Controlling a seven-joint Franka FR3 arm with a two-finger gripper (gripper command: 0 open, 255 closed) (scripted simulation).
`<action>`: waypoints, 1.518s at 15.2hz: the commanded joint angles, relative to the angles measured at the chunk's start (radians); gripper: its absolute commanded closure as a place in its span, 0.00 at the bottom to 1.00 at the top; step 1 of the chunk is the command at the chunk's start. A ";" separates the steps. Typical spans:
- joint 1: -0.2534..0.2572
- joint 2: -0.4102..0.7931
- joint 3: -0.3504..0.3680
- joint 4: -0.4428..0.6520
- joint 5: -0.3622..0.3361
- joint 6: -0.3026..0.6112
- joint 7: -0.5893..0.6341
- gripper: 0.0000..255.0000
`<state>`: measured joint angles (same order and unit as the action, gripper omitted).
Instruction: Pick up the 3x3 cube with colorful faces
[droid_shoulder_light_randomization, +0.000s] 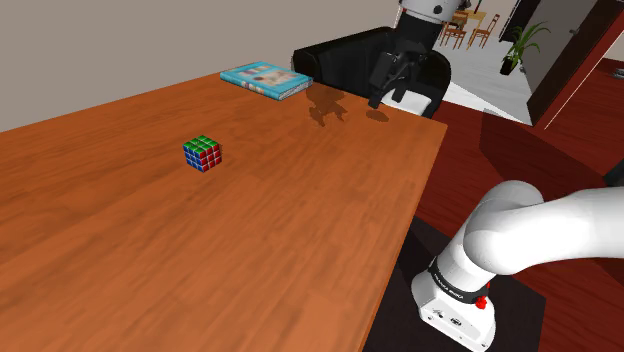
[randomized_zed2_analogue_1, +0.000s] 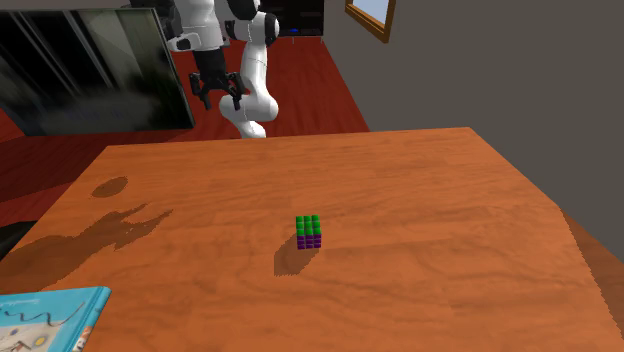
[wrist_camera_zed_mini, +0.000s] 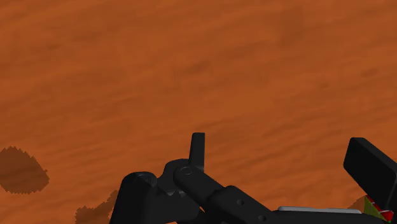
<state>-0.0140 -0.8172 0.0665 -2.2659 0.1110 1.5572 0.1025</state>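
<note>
Cube (droid_shoulder_light_randomization: 202, 153) is sitting alone on the open wooden table (droid_shoulder_light_randomization: 300, 230), square on one face, showing green on top with blue and red on its sides in the shoulder view. In the second exterior view it (randomized_zed2_analogue_1: 309, 231) is resting near the middle of the tabletop (randomized_zed2_analogue_1: 430, 190), green above and purple below, casting a small shadow beside it. Nothing is crowding it. The light-blue book (droid_shoulder_light_randomization: 266, 80) is lying well apart, near the far edge.

And the gripper (droid_shoulder_light_randomization: 384, 88) is hanging high in the air, over the table's edge by the black chair (droid_shoulder_light_randomization: 335, 58), well apart from the cube. Its two black fingers are standing spread with a clear gap between them, gripping nothing, as the second exterior view (randomized_zed2_analogue_1: 221, 97) and the wrist view (wrist_camera_zed_mini: 283, 162) are both showing. The wrist camera is looking down on bare wood grain and the arm's shadow.

So this looks like the very start: the reach toward the cube. The white arm (droid_shoulder_light_randomization: 530, 235) is rising from its stand, folding over and pointing the hand steeply down at the table.

Next move, as I judge it: carrying the hand across until it is above the cube, lining the fingers up with two opposite flat faces, then lowering and closing. Coming in skewed to the corners could be risking a nudge or a slip.
</note>
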 joint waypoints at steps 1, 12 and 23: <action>0.000 0.000 0.000 0.000 0.000 0.000 0.000 0.00; 0.020 0.357 0.184 0.175 0.027 0.162 0.159 0.00; 0.048 0.790 0.340 0.503 -0.095 0.219 0.358 0.00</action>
<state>0.0281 -0.0727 0.3937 -1.7997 0.0345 1.7734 0.4391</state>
